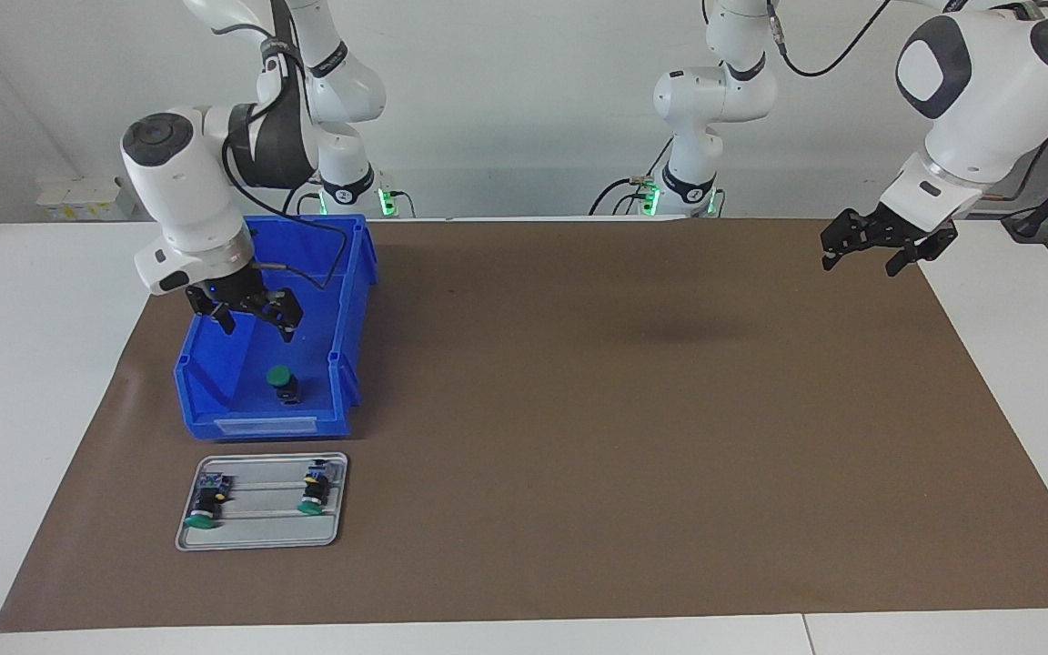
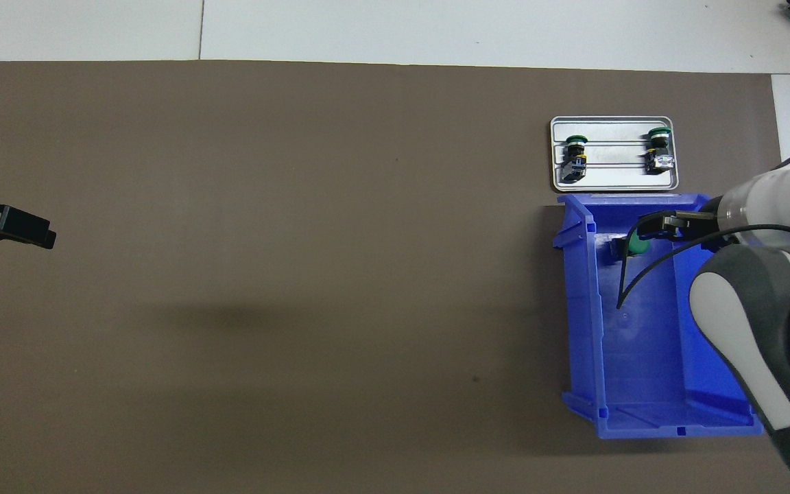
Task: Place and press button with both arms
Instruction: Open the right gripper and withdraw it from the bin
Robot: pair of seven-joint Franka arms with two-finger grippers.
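Green-capped button (image 1: pixel 282 382) upright in blue bin (image 1: pixel 353 300), right hand (image 1: pixel 257 322) open above it — left hand (image 1: pixel 868 253) (waiting) open too.

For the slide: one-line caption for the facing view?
Right gripper open above the button in the blue bin; left gripper waits open.

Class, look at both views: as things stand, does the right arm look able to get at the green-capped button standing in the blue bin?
Probably yes. The right gripper hangs open over the blue bin, above the button. The bin is open-topped, and nothing lies between fingers and cap; only the bin's walls limit a sideways approach.
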